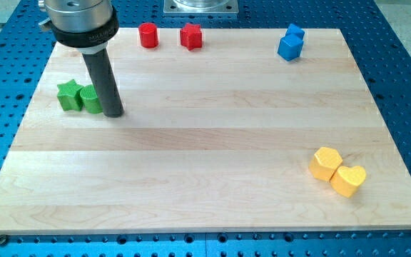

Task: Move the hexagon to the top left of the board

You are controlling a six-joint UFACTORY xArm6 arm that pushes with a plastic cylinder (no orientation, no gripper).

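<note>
My tip [114,113]: bare rod, nothing to clench or release; upper left, against the small green round block [91,99].
Hexagon: hard yellow hexagon block [325,163], lower right, touching the yellow heart block [349,180].
Handling: probably light, rigid, sliding easily; push its lower-right side.

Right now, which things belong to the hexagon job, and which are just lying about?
Job: yellow hexagon, my tip, board.
Lying about: yellow heart, green star, green block, red cylinder, red block, blue blocks.
</note>
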